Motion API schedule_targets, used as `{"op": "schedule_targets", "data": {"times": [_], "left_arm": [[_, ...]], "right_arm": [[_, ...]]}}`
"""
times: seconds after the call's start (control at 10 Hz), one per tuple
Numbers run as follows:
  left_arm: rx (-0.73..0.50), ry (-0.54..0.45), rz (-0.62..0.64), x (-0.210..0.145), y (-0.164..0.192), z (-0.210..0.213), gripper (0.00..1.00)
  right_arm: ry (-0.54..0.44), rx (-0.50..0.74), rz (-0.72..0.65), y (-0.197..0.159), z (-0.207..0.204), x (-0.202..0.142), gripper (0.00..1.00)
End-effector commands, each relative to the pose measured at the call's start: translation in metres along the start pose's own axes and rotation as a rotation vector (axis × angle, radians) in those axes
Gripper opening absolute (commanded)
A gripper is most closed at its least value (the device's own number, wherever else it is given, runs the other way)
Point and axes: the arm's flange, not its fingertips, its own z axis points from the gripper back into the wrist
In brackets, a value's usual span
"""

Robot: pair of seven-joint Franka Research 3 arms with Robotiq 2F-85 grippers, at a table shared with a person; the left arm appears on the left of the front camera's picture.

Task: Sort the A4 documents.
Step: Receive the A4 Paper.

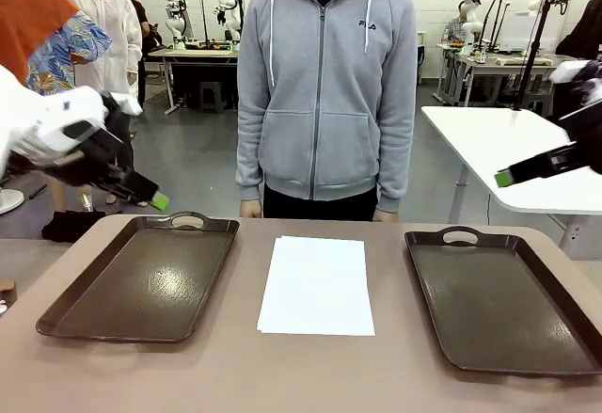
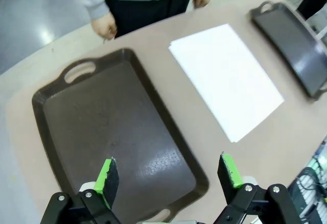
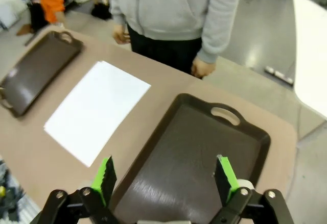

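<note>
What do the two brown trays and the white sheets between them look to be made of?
The left tray and right tray are probably moulded plastic, dark brown and semi-gloss: light reflects off their floors, and the left wrist view shows a fine pebbled texture. The white sheets look like matte paper: thin, lying flat, with no visible print.

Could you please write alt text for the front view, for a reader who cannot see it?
White A4 documents lie on the table between a left tray and a right tray, both dark brown. The left gripper and right gripper hang in the air at either side; a person in a grey hoodie stands opposite.
</note>
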Motion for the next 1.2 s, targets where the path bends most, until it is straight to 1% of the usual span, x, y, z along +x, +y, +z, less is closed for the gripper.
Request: {"op": "schedule_targets", "data": {"times": [0.0,0.2,0.4,0.6,0.8,1.1], "left_arm": [[-0.078,-0.043,-0.037,-0.084,-0.02,0.02,1.0],[-0.059,-0.007,-0.033,-0.089,-0.017,0.018,1.0],[-0.049,0.038,0.029,-0.095,-0.002,0.011,1.0],[-0.05,0.039,0.073,-0.101,0.008,0.013,1.0],[-0.012,0.037,0.117,-0.112,0.014,0.015,1.0],[-0.024,0.03,0.128,-0.121,0.014,0.015,1.0]], "right_arm": [[-0.023,0.145,0.044,-0.009,0.016,-0.045,1.0],[-0.069,0.173,0.035,-0.012,0.025,-0.051,1.0],[-0.094,0.188,0.035,-0.013,0.025,-0.055,1.0],[-0.101,0.195,0.026,-0.014,0.024,-0.059,1.0],[-0.084,0.195,0.021,-0.018,0.02,-0.06,1.0],[-0.055,0.187,0.035,-0.017,0.012,-0.054,1.0]]}}
